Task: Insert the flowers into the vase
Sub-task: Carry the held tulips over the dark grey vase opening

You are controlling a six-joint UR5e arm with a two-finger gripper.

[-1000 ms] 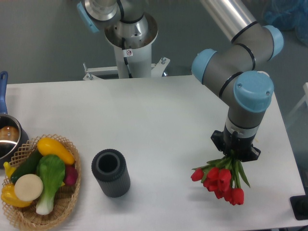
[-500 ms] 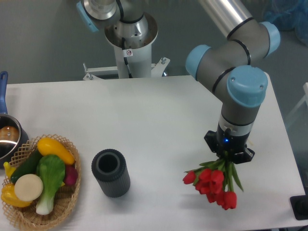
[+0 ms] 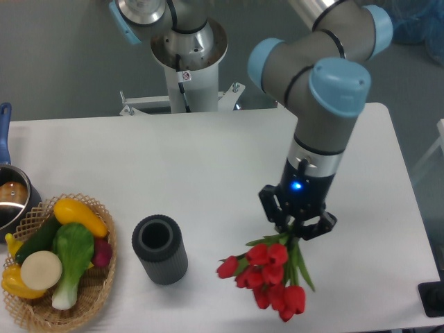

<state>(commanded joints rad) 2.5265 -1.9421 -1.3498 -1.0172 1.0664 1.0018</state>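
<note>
The flowers (image 3: 265, 276) are a bunch of red tulips with green stems, hanging heads-down from my gripper (image 3: 295, 223), which is shut on the stem ends. The bunch hangs above the table's front, right of centre. The vase (image 3: 160, 249), a short dark grey ribbed cylinder with a thick rim, stands upright and empty at the front left. The nearest tulip head is a short gap to the right of the vase. The fingertips are hidden behind the gripper body and the stems.
A wicker basket (image 3: 94, 291) with yellow squash, bok choy and other vegetables sits at the front left corner. A steel pot (image 3: 10, 198) with a blue handle is at the left edge. The robot base (image 3: 187, 66) stands behind the table. A dark object (image 3: 433, 300) shows at the right edge.
The arm has swung left with the tulips, carrying the bunch from the front right toward the vase. The vase and basket have not moved.
</note>
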